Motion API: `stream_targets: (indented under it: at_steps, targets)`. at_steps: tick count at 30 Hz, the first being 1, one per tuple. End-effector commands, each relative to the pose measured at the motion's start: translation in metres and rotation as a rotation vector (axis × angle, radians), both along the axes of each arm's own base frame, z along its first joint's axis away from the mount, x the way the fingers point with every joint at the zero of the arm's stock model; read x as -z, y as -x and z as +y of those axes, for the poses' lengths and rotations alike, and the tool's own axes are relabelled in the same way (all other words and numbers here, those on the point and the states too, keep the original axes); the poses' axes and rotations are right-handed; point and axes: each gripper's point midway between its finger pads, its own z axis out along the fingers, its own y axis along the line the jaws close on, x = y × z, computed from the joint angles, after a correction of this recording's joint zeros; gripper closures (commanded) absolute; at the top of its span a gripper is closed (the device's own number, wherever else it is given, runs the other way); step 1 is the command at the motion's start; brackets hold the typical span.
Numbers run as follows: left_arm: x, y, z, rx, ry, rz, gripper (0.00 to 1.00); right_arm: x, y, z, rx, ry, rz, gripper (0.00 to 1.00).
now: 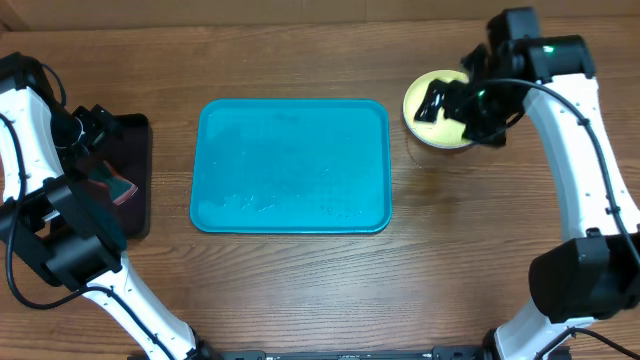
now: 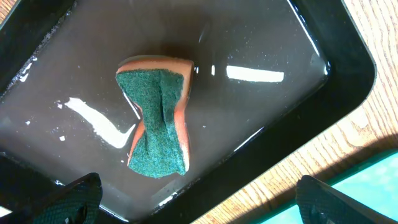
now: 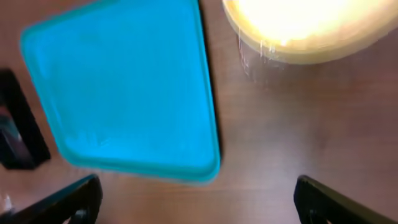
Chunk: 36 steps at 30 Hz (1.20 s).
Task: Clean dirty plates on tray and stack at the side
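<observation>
The turquoise tray (image 1: 290, 165) lies in the middle of the table with only wet streaks on it; it also fills the upper left of the right wrist view (image 3: 124, 87). A yellow-green plate (image 1: 425, 132) sits on the wood just right of the tray, blurred at the top of the right wrist view (image 3: 311, 28). My right gripper (image 1: 455, 105) hovers over that plate, open and holding nothing (image 3: 196, 205). My left gripper (image 1: 92, 140) hangs open (image 2: 199, 205) above the black tray, with nothing between its fingers.
The black tray (image 2: 339, 68) at the far left holds shallow water and a green-and-orange sponge (image 2: 155, 121), also visible from overhead (image 1: 118, 188). Bare wood lies between the black tray and the turquoise tray, and along the table's front.
</observation>
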Motion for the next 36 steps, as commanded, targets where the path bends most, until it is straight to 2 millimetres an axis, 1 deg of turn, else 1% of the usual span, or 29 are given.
stream_targets:
  at_steps: [1,3,4,5,7,10,13,18,22,25,28,30,34,36]
  targets:
    - [-0.011,-0.004,0.002,-0.008,-0.01,-0.031,0.0,-0.053,-0.003,-0.005,-0.098,0.038,-0.254,0.0]
    - [-0.011,-0.004,0.002,-0.008,-0.01,-0.032,0.0,-0.073,-0.002,-0.006,-0.094,0.061,-0.357,0.0]
    - [-0.011,-0.004,0.002,-0.008,-0.01,-0.031,0.0,-0.082,0.003,-0.005,-0.095,0.07,-0.411,0.0]
    - [-0.011,-0.004,0.002,-0.008,-0.01,-0.032,0.0,-0.087,0.007,-0.005,-0.096,0.075,-0.44,0.0]
    - [-0.011,-0.004,0.002,-0.008,-0.01,-0.032,0.0,-0.091,0.018,-0.008,-0.085,0.087,-0.506,0.0]
    - [-0.011,-0.004,0.002,-0.008,-0.01,-0.031,0.0,-0.09,0.031,-0.015,-0.064,0.094,-0.604,0.0]
    - [-0.011,-0.004,0.002,-0.008,-0.01,-0.032,0.01,-0.081,0.048,-0.023,-0.037,0.097,-0.727,0.0]
    - [-0.011,-0.004,0.002,-0.008,-0.01,-0.032,0.0,-0.048,0.081,-0.034,0.004,0.098,-0.904,0.0]
    - [-0.011,-0.004,0.002,-0.008,-0.01,-0.032,0.0,-0.026,0.109,-0.039,0.022,0.089,-1.087,0.0]
    - [-0.011,-0.004,0.002,-0.008,-0.01,-0.031,0.0,-0.004,0.124,-0.041,0.041,0.092,-1.163,0.0]
    - [-0.011,-0.004,0.002,-0.008,-0.01,-0.032,0.0,0.012,0.133,-0.046,0.098,0.08,-1.225,0.0]
    - [-0.011,-0.004,0.002,-0.008,-0.01,-0.032,0.0,0.019,0.137,-0.049,0.135,0.069,-1.261,0.0]
    - [-0.011,-0.004,0.002,-0.008,-0.01,-0.031,0.0,0.026,0.141,-0.053,0.173,0.071,-1.324,0.0]
    - [-0.011,-0.004,0.002,-0.008,-0.01,-0.031,0.0,0.025,0.143,-0.057,0.191,0.082,-1.33,0.0]
